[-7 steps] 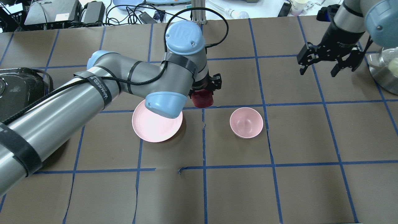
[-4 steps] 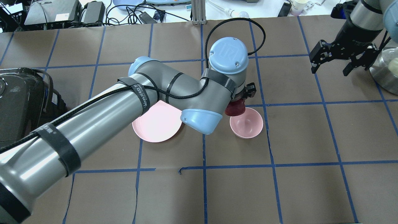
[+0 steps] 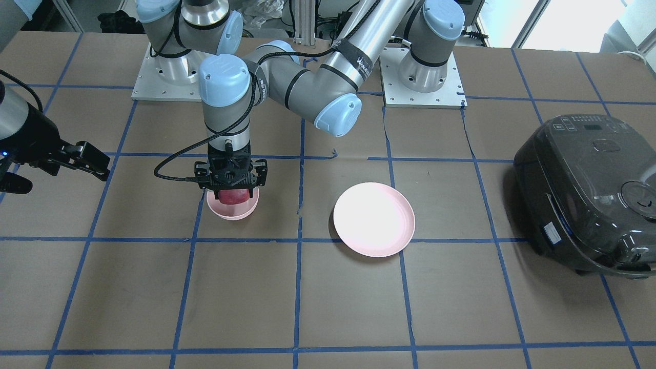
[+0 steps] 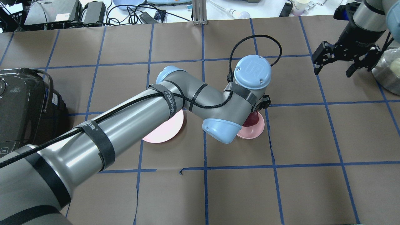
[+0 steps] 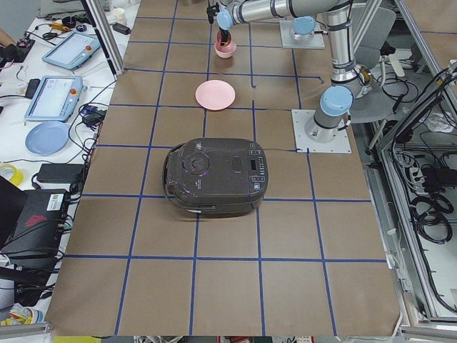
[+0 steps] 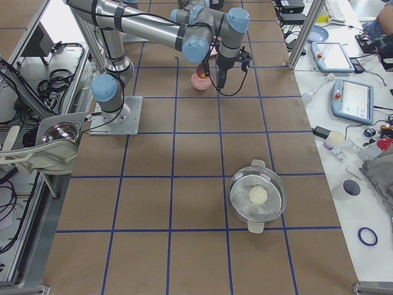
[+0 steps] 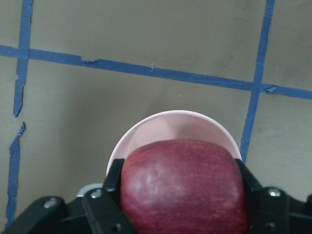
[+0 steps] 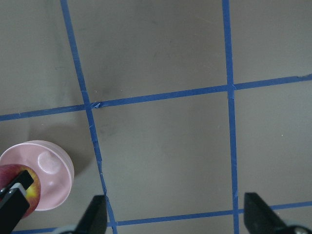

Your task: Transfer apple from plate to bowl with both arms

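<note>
My left gripper [image 3: 231, 190] is shut on the dark red apple [image 3: 233, 196] and holds it right over the small deep pink bowl [image 3: 233, 211], at about rim height. The left wrist view shows the apple [image 7: 183, 187] between both fingers, with the bowl [image 7: 175, 127] under it. From overhead my wrist hides most of the apple [image 4: 252, 120] and the bowl [image 4: 255, 131]. The wide pink plate [image 3: 374, 219] lies bare beside them; overhead my arm covers part of the plate [image 4: 162, 132]. My right gripper [image 4: 334, 69] is open and empty, far off to the side.
A black rice cooker [image 3: 589, 189] stands at the table's end on my left. A metal pot [image 4: 387, 73] with a glass lid stands at the end on my right, near the right gripper. Cables and devices lie beyond the far edge.
My left arm has swung right with the apple, from beside the plate to over the bowl. My right gripper has pulled back to the right and stays open.
</note>
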Controlling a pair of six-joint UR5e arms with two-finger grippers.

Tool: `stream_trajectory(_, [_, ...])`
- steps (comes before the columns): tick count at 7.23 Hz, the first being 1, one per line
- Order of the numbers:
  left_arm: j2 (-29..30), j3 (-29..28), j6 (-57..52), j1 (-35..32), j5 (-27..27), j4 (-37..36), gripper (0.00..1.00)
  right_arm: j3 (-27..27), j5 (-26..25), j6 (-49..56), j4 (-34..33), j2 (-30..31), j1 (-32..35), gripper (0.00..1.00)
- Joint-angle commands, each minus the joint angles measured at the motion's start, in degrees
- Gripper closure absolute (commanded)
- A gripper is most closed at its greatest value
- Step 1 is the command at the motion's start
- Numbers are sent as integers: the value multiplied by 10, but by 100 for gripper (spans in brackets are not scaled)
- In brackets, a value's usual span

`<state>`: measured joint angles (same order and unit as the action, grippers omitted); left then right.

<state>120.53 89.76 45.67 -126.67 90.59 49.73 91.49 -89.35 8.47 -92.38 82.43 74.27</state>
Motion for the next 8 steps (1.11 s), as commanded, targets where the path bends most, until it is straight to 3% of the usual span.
stream_trajectory(1, [15, 0, -1, -2, 8, -17, 70, 0, 0, -1, -2, 0, 0, 0])
stream_trajectory(3, [24, 4, -7, -5, 8, -18, 48, 0, 0, -1, 2, 0, 0, 0])
stream_trajectory(5, [28, 7, -3, -6, 6, -18, 8, 0, 0, -1, 0, 1, 0, 0])
stream_trajectory(6, [28, 5, -3, -7, 4, -20, 0, 0, 0, -1, 0, 1, 0, 0])
stream_trajectory(8, [11, 2, -1, -9, 0, -21, 0, -1, 0, -1, 0, 4, 0, 0])
